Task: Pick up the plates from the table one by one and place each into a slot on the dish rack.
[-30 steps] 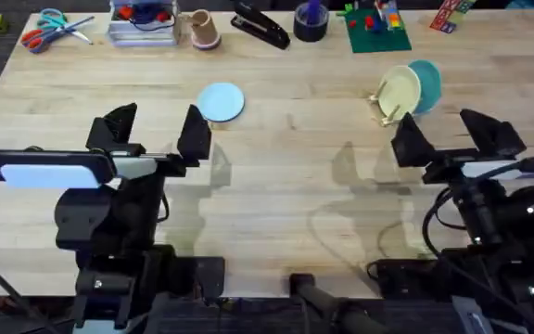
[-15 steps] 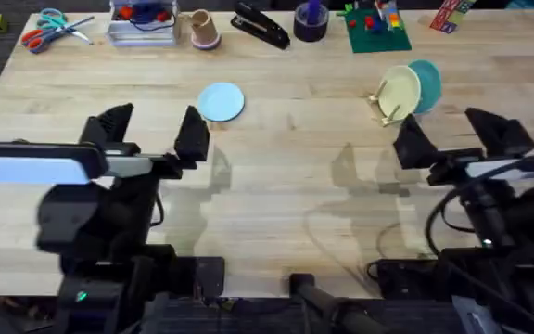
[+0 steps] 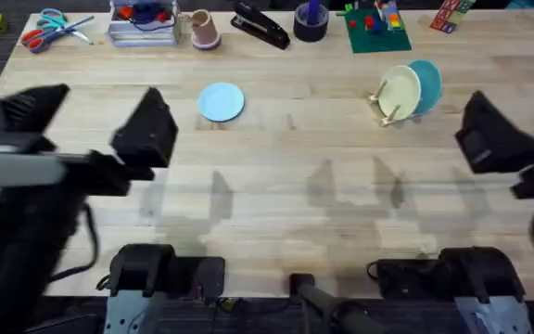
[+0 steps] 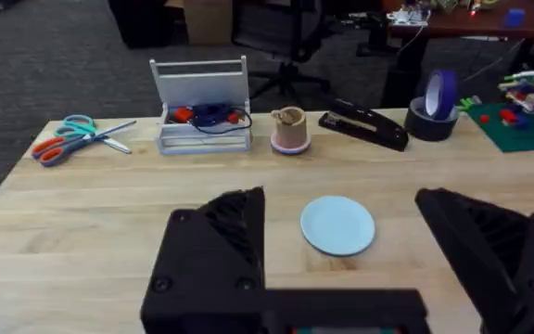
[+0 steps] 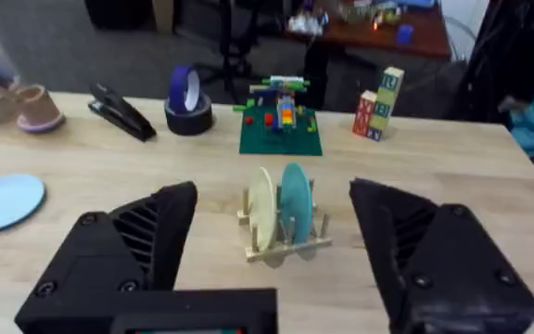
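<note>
The wood surface (image 3: 276, 186) carries everything. The left pincer (image 4: 341, 269) hangs spread and empty above its left part, the right pincer (image 5: 272, 269) spread and empty above its right part. The dish rack (image 3: 389, 109) stands at the far right with a cream plate (image 3: 400, 90) and a teal plate (image 3: 427, 82) upright in its slots. The pale blue plate (image 3: 221, 101) lies flat, well apart from the rack

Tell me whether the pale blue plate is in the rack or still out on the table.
Out. The pale blue plate lies flat on the table, apart from the dish rack, which holds a cream plate and a teal plate.
</note>
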Tool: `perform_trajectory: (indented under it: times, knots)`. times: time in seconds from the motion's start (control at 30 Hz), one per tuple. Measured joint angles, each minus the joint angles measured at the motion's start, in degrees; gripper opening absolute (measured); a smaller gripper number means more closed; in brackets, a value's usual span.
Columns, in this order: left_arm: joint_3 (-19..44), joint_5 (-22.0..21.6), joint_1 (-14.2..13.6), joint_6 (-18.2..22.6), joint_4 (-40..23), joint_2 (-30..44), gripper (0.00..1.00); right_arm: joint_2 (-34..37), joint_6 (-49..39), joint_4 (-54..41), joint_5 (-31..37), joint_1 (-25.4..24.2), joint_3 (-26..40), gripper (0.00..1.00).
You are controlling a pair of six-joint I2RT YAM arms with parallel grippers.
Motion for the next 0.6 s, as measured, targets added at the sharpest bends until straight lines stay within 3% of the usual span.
perform_trajectory:
  times: [0.6]
  knots:
    - [45.2, 0.0, 0.0, 0.0, -28.3, 38.9, 0.993, 38.6, -0.4, -21.0, 1.4, 0.0, 39.3, 0.995]
